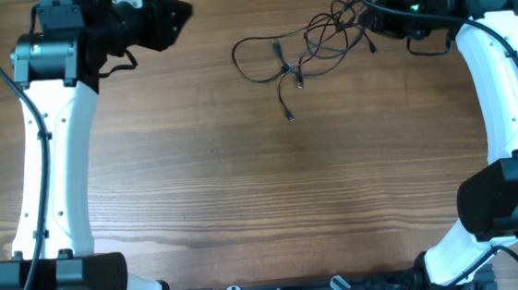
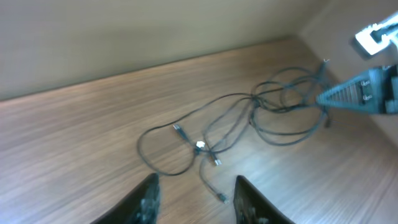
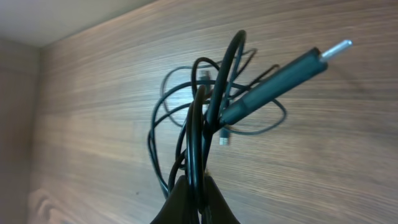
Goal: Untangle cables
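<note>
Your right tool (image 3: 194, 186) is pressed together, pinching several black strands of the cables (image 3: 214, 106) right at its tips. Just past the tips a thick plug (image 3: 280, 74) with a metal pin juts out sideways, and beyond it the loops drop toward the wooden tabletop (image 3: 323, 162). Your left tool (image 2: 194, 199) is spread, with nothing between its fingers. Ahead of it the small plugs (image 2: 200, 146) lie nearest on the wood, and the tangle sits farther off, up at the right tool.
</note>
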`<state>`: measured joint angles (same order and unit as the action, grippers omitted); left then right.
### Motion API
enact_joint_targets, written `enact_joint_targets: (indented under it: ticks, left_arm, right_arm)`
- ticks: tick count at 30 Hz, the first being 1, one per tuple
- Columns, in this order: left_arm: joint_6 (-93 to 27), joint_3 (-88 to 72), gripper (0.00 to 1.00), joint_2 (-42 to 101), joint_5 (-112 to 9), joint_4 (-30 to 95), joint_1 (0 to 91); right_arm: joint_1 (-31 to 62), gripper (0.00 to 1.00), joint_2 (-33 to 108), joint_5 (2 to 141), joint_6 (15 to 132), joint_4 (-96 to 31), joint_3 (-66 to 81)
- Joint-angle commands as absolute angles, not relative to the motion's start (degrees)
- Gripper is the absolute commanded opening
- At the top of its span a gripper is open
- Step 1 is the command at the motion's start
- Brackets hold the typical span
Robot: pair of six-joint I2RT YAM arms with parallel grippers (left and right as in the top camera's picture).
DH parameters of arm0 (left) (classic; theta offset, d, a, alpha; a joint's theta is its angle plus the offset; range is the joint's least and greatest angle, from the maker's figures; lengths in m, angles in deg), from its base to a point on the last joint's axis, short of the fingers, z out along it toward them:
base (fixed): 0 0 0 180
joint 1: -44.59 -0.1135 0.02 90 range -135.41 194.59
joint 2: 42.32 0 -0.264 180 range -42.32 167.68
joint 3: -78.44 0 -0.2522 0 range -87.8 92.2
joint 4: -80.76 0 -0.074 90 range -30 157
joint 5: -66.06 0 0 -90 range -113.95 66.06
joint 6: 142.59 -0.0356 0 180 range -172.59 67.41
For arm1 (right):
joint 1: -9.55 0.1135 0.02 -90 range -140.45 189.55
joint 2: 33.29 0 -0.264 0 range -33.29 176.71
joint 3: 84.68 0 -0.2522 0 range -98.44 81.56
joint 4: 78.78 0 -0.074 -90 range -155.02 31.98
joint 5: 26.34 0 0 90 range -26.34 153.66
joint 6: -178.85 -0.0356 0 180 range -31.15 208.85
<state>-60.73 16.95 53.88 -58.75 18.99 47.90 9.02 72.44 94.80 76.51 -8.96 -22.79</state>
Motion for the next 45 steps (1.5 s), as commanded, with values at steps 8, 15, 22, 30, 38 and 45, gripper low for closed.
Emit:
enact_joint_targets:
  ticks: [8,15,22,30,38,45]
  left_arm:
    - [-60.9,17.1,0.49,57.9,-62.5,18.9,54.3]
    - [-61.2,17.1,0.47,62.3,-62.5,19.0,56.9]
    - [-61.4,17.1,0.37,65.4,-63.6,20.6,60.2]
    - [-61.3,17.1,0.40,68.2,-63.5,23.6,64.1]
    - [-61.1,17.1,0.36,69.8,-62.4,24.8,65.3]
    - [-61.1,17.1,0.35,70.0,-59.1,24.8,65.4]
  right_arm:
    - [10.2,0.05,70.3,109.7,82.3,-9.1,-23.0]
    - [11.1,0.05,70.3,119.0,86.1,-9.1,-23.0]
    - [11.1,0.05,70.3,122.4,88.1,-8.7,-23.0]
    - [11.2,0.05,70.2,124.2,88.9,-8.5,-23.0]
    - [11.2,0.05,70.2,124.4,90.5,-7.5,-23.0]
    - [11.2,0.05,70.2,126.4,91.9,-7.1,-23.0]
